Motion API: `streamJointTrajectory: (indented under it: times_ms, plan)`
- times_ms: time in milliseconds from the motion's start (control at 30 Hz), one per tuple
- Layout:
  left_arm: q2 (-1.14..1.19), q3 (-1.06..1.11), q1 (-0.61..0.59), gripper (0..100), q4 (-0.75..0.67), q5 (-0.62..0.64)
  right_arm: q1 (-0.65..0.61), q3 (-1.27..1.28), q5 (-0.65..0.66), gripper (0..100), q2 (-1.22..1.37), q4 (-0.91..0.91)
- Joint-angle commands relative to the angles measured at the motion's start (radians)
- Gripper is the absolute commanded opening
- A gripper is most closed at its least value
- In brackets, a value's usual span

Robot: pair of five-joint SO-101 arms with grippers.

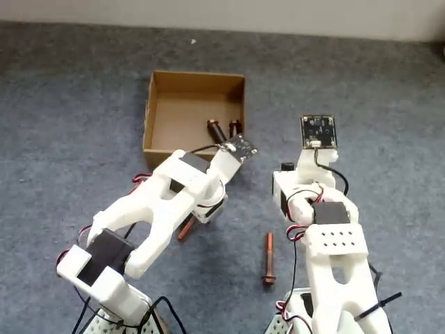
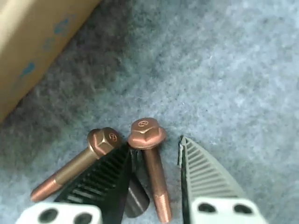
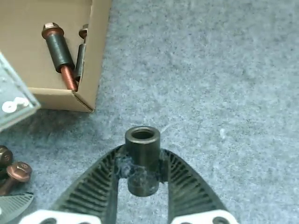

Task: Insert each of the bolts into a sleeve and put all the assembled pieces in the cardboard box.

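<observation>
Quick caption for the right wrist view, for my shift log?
Right gripper holds a dark sleeve, open end toward the camera; a sleeved bolt lies in the cardboard box beyond.

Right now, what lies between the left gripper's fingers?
In the left wrist view, one copper bolt lies on the carpet between the open fingers of the left gripper.
</observation>
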Motion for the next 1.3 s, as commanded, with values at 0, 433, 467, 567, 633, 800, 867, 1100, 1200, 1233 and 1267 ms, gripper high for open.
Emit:
streamJointTrajectory:
  times_ms: [0, 433, 467, 567, 633, 800, 867, 1100, 1200, 1233, 1267]
  plan:
    - [-0.002, -0.036, -0.012, 10, -0.011, 0.029, 0.01, -0.01, -0.003, 0.6, -0.028, -0.025]
    - [-0.15, 0.022, -0.01, 0, -0.005, 0.034, 0.01, -0.01, -0.002, 0.6, -0.033, -0.024]
    - [-0.199, 0.047, -0.008, 0, -0.008, 0.034, 0.01, -0.01, -0.002, 0.6, -0.036, -0.022]
    - [-0.364, 0.122, -0.008, 0, -0.011, 0.034, 0.007, -0.01, -0.002, 0.6, -0.039, -0.018]
    - [-0.481, 0.165, -0.013, 0, -0.011, 0.034, 0.005, -0.015, -0.002, 0.6, -0.039, 0.007]
    - [-0.748, 0.24, -0.015, 0, -0.011, 0.034, 0.004, -0.012, -0.002, 0.6, -0.113, 0.05]
    - [-0.84, 0.263, -0.015, 0, -0.012, 0.034, -0.001, 0.005, -0.002, 0.6, -0.202, 0.059]
    - [-1.104, 0.309, -0.016, 0, -0.012, 0.115, -0.088, 0.14, 0.002, 0.6, -0.489, 0.062]
    - [-1.196, 0.309, -0.016, 0, -0.012, 0.169, -0.139, 0.176, 0.028, 0.6, -0.556, 0.062]
    - [-1.227, 0.309, -0.016, 0, -0.014, 0.187, -0.154, 0.186, 0.034, 0.6, -0.576, 0.062]
    - [-1.259, 0.309, -0.016, 0, -0.02, 0.204, -0.171, 0.197, 0.034, 0.6, -0.599, 0.062]
